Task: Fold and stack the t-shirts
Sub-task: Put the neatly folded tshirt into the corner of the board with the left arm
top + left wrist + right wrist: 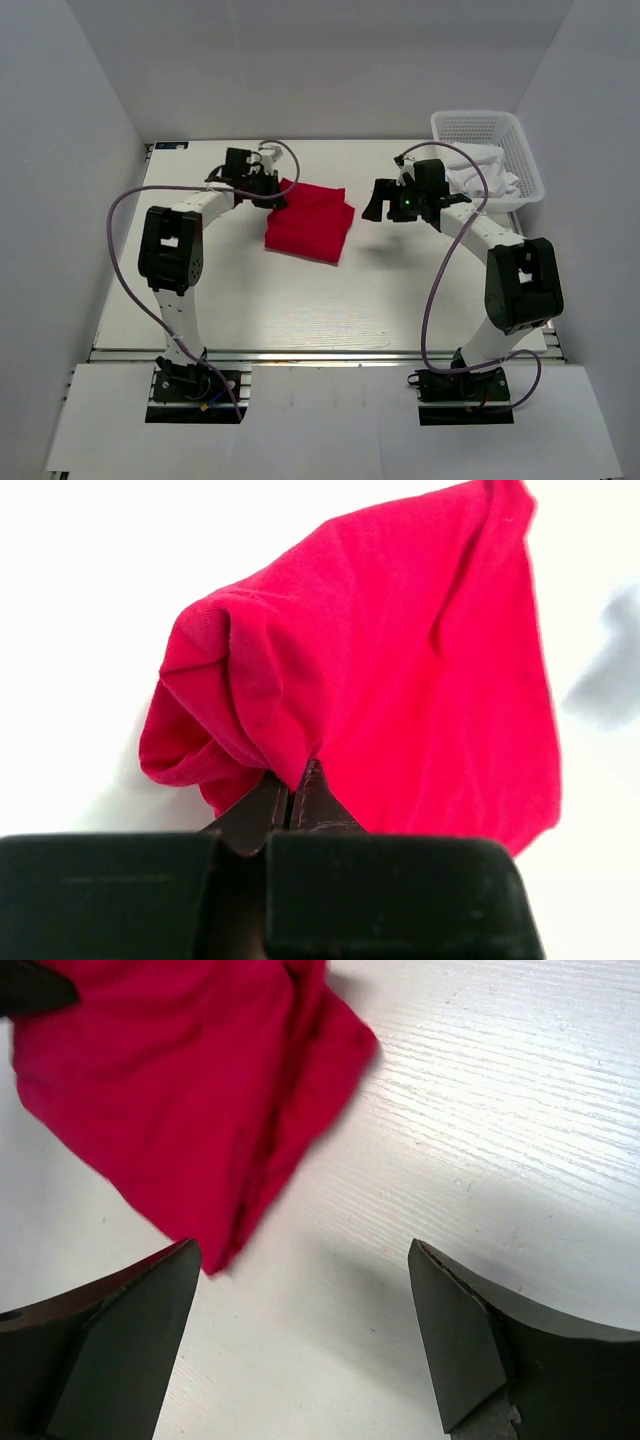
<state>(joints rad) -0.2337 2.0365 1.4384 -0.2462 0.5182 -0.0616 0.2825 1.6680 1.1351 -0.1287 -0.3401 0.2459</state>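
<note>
A bright red t-shirt (310, 220) lies folded into a thick rectangle in the middle of the table. My left gripper (272, 193) sits at its far left corner. In the left wrist view the left gripper (293, 780) is shut, its tips pinching a bunched fold of the red t-shirt (400, 660). My right gripper (381, 205) hovers just right of the shirt, open and holding nothing. Seen from the right wrist, the right gripper (305, 1255) has bare table between its fingers, and a corner of the t-shirt (180, 1090) lies ahead to the left.
A white mesh basket (480, 117) stands at the back right with white cloth (485, 180) in it, close behind the right arm. White walls enclose the table on three sides. Purple cables loop beside both arms.
</note>
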